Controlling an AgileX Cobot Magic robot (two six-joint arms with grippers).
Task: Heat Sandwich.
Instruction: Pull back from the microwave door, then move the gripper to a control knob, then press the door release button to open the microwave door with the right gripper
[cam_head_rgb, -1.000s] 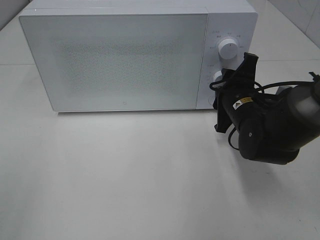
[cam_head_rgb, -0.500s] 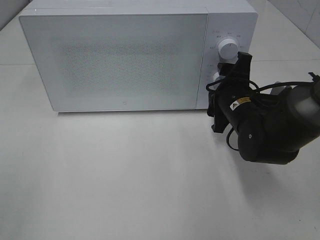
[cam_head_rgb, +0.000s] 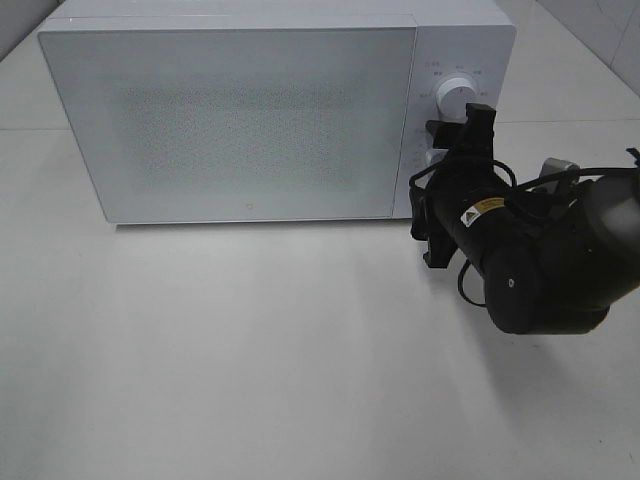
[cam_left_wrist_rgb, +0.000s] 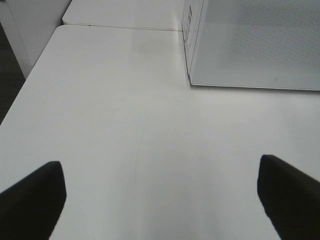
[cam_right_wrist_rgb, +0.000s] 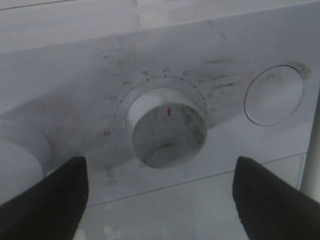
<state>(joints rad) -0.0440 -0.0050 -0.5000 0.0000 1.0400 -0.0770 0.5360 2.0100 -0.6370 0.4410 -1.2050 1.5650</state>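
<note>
The sandwich is out of view. The white microwave stands at the back of the table with its door closed. My right gripper is at the control panel, in front of the lower knob. In the right wrist view the gripper is open, its dark fingers spread wide on both sides of the knob and clear of it. A red mark on the knob points to the top of its dial. My left gripper is open over bare table, with nothing between its fingers.
The upper knob sits above the right gripper on the panel. A round button lies beside the lower knob. The white table stretches in front of the microwave; its edge shows in the left wrist view.
My right gripper has opened its fingers off the lower knob and the arm has shifted slightly left. The microwave door stays closed.
</note>
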